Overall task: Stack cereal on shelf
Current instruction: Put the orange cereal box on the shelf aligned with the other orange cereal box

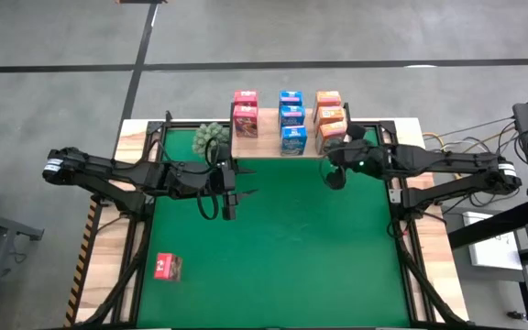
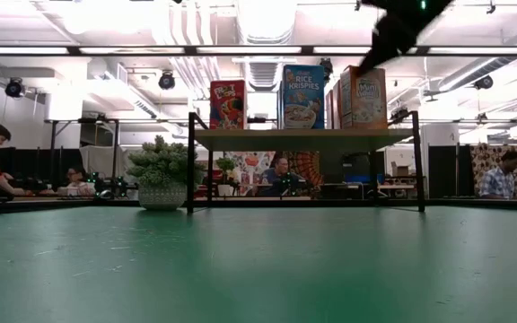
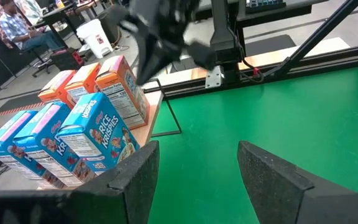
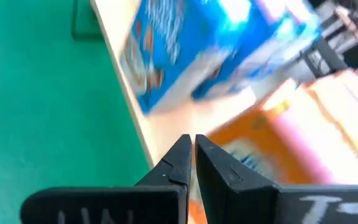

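Both arms reach in over the green mat (image 1: 282,247) in the high view. At the mat's far edge stands the shelf (image 1: 269,145), carrying two pink-red boxes (image 1: 245,114), three blue boxes (image 1: 291,122) and three orange boxes (image 1: 330,114) in rows. One more pink-red box (image 1: 167,266) lies alone near the mat's front left corner, well apart from both grippers. The left gripper (image 1: 228,194) hovers over the mat in front of the shelf's left end, beside the green plant ball (image 1: 212,136), jaws apart and holding nothing. The right gripper (image 1: 335,147) sits at the nearest orange box, at the shelf's right front.

From table height, the shelf (image 2: 305,138) stands on black legs with the boxes upright on top; a dark arm comes down above the orange box (image 2: 363,97).

Left wrist view: its fingers (image 3: 135,180) stand part open and empty, the blue boxes (image 3: 89,140) and orange boxes (image 3: 114,87) lying ahead.

Right wrist view: the fingertips (image 4: 180,158) are pressed together, gripping nothing, directly over the shelf edge, a blue box (image 4: 185,50) and an orange box (image 4: 278,140) just beyond.
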{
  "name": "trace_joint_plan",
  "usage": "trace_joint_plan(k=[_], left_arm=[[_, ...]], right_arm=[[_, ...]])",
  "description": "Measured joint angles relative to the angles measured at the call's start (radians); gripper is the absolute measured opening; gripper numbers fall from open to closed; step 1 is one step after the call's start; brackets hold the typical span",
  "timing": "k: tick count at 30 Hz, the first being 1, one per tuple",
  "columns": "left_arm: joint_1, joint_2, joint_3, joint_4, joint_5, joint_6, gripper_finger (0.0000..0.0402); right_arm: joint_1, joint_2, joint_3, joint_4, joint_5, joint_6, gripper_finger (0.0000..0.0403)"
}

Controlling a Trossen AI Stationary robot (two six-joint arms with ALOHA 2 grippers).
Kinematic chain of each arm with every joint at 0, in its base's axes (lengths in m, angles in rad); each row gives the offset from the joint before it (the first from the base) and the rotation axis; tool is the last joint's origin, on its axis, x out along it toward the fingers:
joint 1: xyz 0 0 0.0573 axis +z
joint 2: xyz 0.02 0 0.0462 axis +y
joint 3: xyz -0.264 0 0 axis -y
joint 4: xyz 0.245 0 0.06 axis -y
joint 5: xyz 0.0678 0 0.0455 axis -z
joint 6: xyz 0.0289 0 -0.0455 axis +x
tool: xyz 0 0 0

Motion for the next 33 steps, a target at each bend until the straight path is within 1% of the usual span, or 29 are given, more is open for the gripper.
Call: trace_joint_plan(k=[4, 8, 10, 13, 14, 16, 20, 25, 27, 30, 33], left_arm=[[0.0, 0.0, 0.0, 0.0, 0.0, 0.0, 0.0201], [0.0, 0.0, 0.0, 0.0, 0.0, 0.0, 0.0201], [0.0, 0.0, 0.0, 0.0, 0.0, 0.0, 0.0201], [0.0, 0.0, 0.0, 0.0, 0.0, 0.003, 0.0201], [0.0, 0.0, 0.0, 0.0, 0.0, 0.003, 0.0201], [0.0, 0.0, 0.0, 0.0, 0.0, 0.002, 0.0201], [0.0, 0.0, 0.0, 0.0, 0.0, 0.0, 0.0201], [0.0, 0.0, 0.0, 0.0, 0.0, -0.003, 0.0201], [0.0, 0.0, 0.0, 0.0, 0.0, -0.004, 0.0201], [0.0, 0.0, 0.0, -0.001, 0.0, -0.004, 0.0201], [0.0, 0.0, 0.0, -0.001, 0.0, -0.004, 0.0201]], right_arm=[[-0.01, -0.015, 0.09, -0.006, 0.003, -0.02, 0.0013], [-0.068, -0.019, 0.172, -0.011, -0.01, -0.018, 0.0009], [-0.103, -0.011, 0.204, -0.011, -0.084, -0.017, 0.0009], [-0.147, 0.018, 0.248, -0.008, -0.245, -0.004, 0.0009], [-0.155, 0.032, 0.26, -0.007, -0.282, 0.001, 0.0009], [-0.165, 0.063, 0.282, -0.013, -0.307, 0.01, 0.0009], [-0.178, 0.143, 0.343, -0.09, -0.3, 0.005, 0.0009], [-0.185, 0.226, 0.439, -0.231, -0.176, 0.002, 0.0009], [-0.185, 0.246, 0.471, -0.281, -0.143, 0.002, 0.0009], [-0.185, 0.266, 0.504, -0.329, -0.127, 0.012, 0.0009], [-0.189, 0.275, 0.504, -0.346, -0.125, 0.008, 0.0009]])
